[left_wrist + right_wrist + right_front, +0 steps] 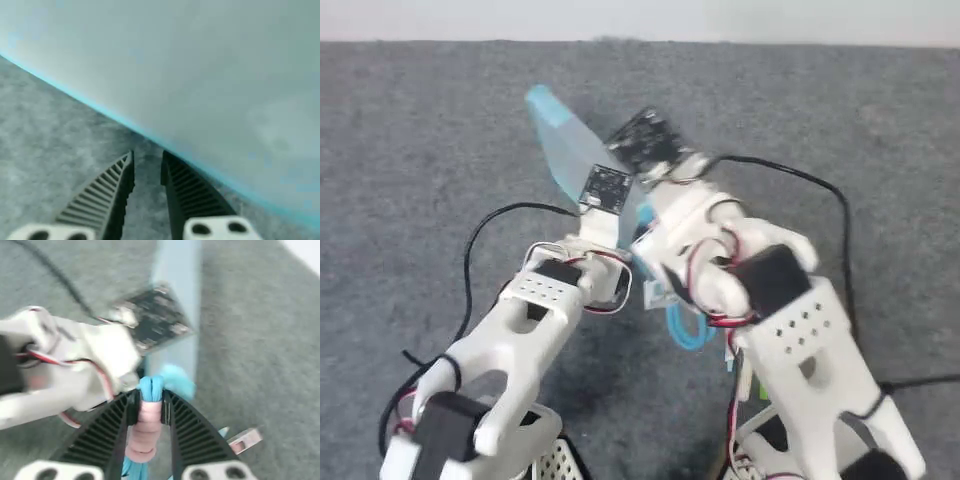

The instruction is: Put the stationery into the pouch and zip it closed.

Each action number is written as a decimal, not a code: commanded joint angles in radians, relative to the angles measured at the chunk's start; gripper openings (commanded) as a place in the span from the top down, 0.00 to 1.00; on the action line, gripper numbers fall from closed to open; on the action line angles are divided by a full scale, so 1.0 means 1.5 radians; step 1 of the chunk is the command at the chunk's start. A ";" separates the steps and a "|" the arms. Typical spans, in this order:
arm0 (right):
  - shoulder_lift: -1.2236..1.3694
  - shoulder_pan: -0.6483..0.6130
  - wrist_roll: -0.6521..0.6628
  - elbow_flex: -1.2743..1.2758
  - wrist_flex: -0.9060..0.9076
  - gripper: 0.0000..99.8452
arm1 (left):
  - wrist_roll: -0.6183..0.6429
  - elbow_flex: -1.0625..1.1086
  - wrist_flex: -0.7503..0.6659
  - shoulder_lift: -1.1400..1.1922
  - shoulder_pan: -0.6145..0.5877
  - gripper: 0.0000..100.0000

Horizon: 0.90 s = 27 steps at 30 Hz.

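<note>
Right hand (150,395) clamps the cord (146,422); left hand (147,154), slightly parted, beside pouch (200,65)

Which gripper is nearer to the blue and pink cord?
Right. The right gripper is shut on the cord; the left gripper, open, is at the blue edge of the pouch.

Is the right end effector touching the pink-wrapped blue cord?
Touching. The right wrist view shows the right end effector clamped on the pink-wrapped blue cord.

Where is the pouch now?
In the high view the pouch is on the grey table, near the middle and toward the far side; the left gripper sits just short of its edge.
</note>
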 commanded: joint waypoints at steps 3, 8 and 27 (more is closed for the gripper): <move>-0.005 -0.084 0.034 -0.025 0.020 0.99 | 0.007 -0.037 -0.019 0.010 0.020 0.91; -0.015 -0.063 0.043 0.095 -0.031 0.99 | 0.010 -0.036 -0.017 0.009 0.014 0.91; -0.103 0.028 0.043 0.318 -0.181 0.99 | 0.021 0.147 -0.019 -0.357 -0.117 0.91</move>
